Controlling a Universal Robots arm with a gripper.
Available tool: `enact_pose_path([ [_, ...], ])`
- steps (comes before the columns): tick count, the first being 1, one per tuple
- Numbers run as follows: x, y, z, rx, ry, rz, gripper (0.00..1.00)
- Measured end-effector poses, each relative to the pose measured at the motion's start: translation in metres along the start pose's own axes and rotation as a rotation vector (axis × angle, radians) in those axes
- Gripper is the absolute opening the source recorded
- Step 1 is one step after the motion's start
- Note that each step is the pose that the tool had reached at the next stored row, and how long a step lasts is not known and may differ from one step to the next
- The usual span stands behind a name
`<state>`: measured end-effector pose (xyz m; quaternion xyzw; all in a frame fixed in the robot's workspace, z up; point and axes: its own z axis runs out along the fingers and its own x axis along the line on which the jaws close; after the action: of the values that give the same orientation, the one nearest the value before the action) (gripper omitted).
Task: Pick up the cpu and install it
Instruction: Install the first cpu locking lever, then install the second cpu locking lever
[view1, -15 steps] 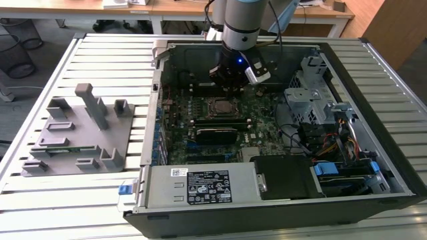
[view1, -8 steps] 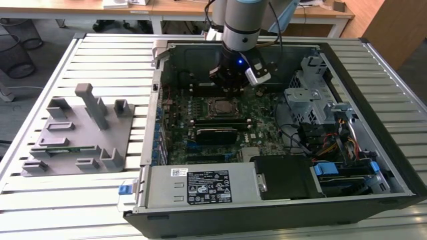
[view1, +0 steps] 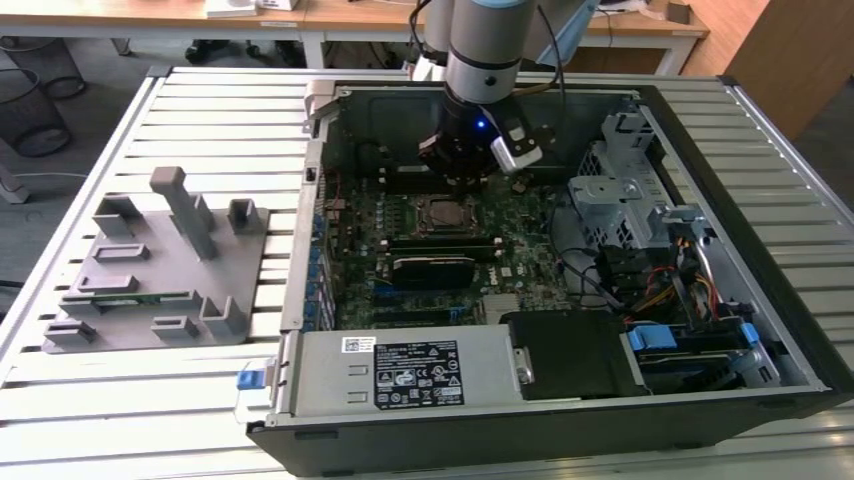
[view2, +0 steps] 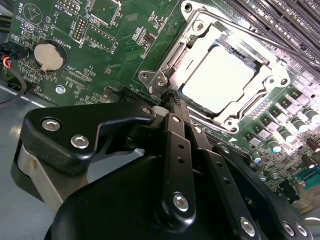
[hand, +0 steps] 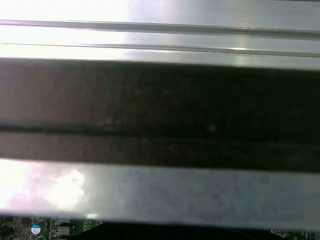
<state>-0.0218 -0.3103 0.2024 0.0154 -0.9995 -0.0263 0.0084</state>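
One big black computer case lies open on the slatted metal table. One grey plastic holder tray sits on the table, near the edge at the exterior view's left. Inside the case is one green motherboard. One silver and grey robot arm reaches straight down into the case near its far wall. Its one black gripper hangs just above the board. In the second wrist view, its fingers are pressed together with nothing between them. The one shiny square silver cpu lies flat in its metal socket frame, just beside the fingertips.
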Motion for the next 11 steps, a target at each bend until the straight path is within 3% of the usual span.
enact_pose_path([
  [11,0.0000,-0.0059,-0.0003,0.0000,0.0000,0.000,0.11],
])
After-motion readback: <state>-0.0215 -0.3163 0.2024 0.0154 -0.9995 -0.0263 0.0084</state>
